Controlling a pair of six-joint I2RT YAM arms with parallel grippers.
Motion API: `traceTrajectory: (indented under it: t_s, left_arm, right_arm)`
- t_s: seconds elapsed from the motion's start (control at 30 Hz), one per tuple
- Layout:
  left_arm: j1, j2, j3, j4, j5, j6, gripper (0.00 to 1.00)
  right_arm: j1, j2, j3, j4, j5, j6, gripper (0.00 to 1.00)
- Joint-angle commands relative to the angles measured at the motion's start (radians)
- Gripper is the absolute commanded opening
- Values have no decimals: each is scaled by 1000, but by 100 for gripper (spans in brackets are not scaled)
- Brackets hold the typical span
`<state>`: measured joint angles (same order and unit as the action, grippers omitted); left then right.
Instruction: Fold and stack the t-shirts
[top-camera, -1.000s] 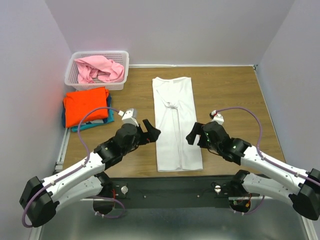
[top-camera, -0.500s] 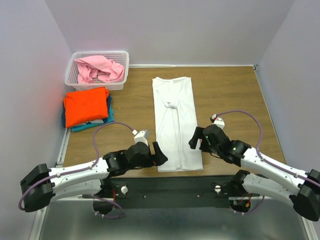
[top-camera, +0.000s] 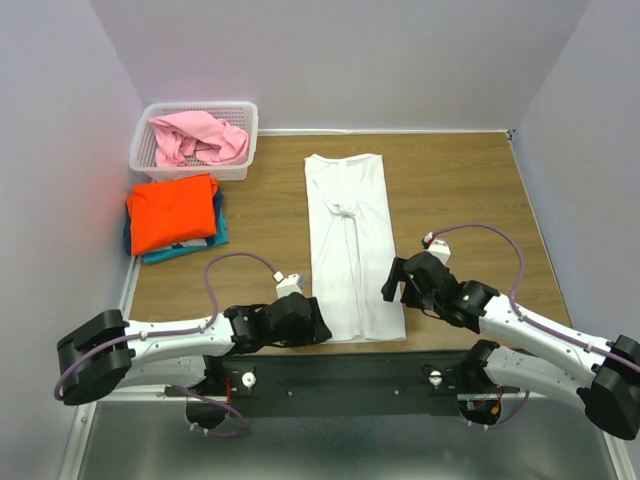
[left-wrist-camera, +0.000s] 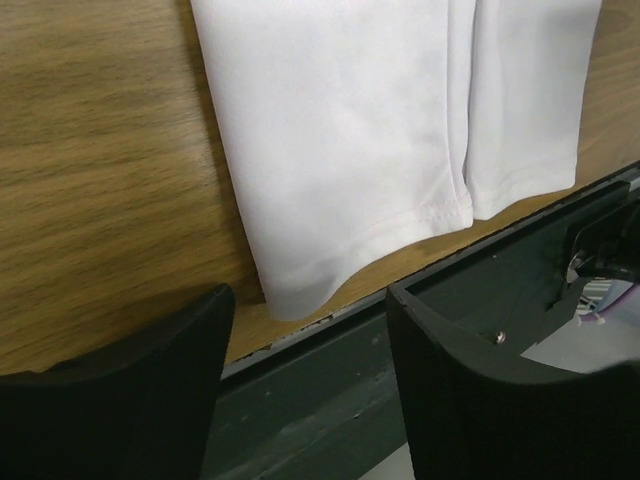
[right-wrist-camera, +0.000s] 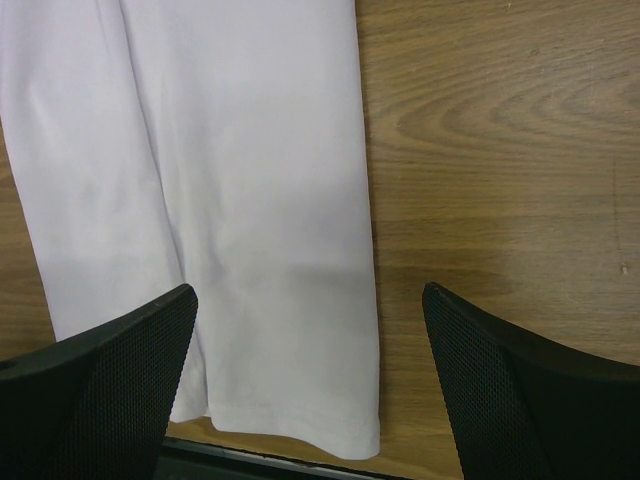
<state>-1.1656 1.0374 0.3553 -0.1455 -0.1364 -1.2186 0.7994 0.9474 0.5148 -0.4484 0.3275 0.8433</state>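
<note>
White t-shirt (top-camera: 350, 240): hem grasp prepared.
Left fingers (left-wrist-camera: 130, 390) were lowered to its near-left corner, narrowed, nothing pinched; right fingers (right-wrist-camera: 100, 380) held spread.

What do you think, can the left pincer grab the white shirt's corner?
Probably yes. The left pincer hovers right at the near corner of the white shirt, its jaws apart, and the corner lies between them.

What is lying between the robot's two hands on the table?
The near end of the white t-shirt lies between the left gripper and the right gripper, flat on the wooden table. The top view shows it best.
</note>
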Motion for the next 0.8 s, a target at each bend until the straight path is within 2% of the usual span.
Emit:
traceTrajectory:
  t_s: [0.0,0.1,0.13,0.17,0.23,0.33,0.37,0.43,0.6,0.63,0.67,0.7,0.77]
  left_arm:
    - [-8,58,13,-5,8,1,67]
    - [-11,90,27,7,11,11,55]
    - [-11,98,30,9,14,13,48]
    - [-14,107,37,9,17,19,47]
    - [-17,115,40,7,18,24,38]
    - [-17,119,37,6,12,21,33]
    - [-16,121,36,6,12,16,25]
    - [-17,122,36,4,15,14,18]
    - [-17,112,27,-2,15,8,12]
    - [-17,105,27,-8,11,7,6]
    - [-17,102,24,-11,6,4,6]
    - [-17,98,24,-11,4,2,0]
    - [-16,90,20,-9,1,2,0]
  right_arm:
    - [1,14,-4,-24,44,27,100]
    - [3,21,-4,-24,47,27,100]
    - [3,22,-4,-24,45,25,100]
    - [1,22,-4,-24,44,27,100]
    - [3,21,-6,-26,41,28,100]
    - [1,19,-9,-27,41,30,100]
    - [3,16,-12,-32,39,31,100]
    - [1,11,-12,-38,35,39,100]
    - [1,-12,8,-116,-2,45,100]
    - [1,-15,17,-142,-16,51,100]
    - [1,-18,33,-188,-34,47,100]
    - [3,-21,39,-205,-57,31,100]
    - [3,-38,34,-236,-135,23,100]
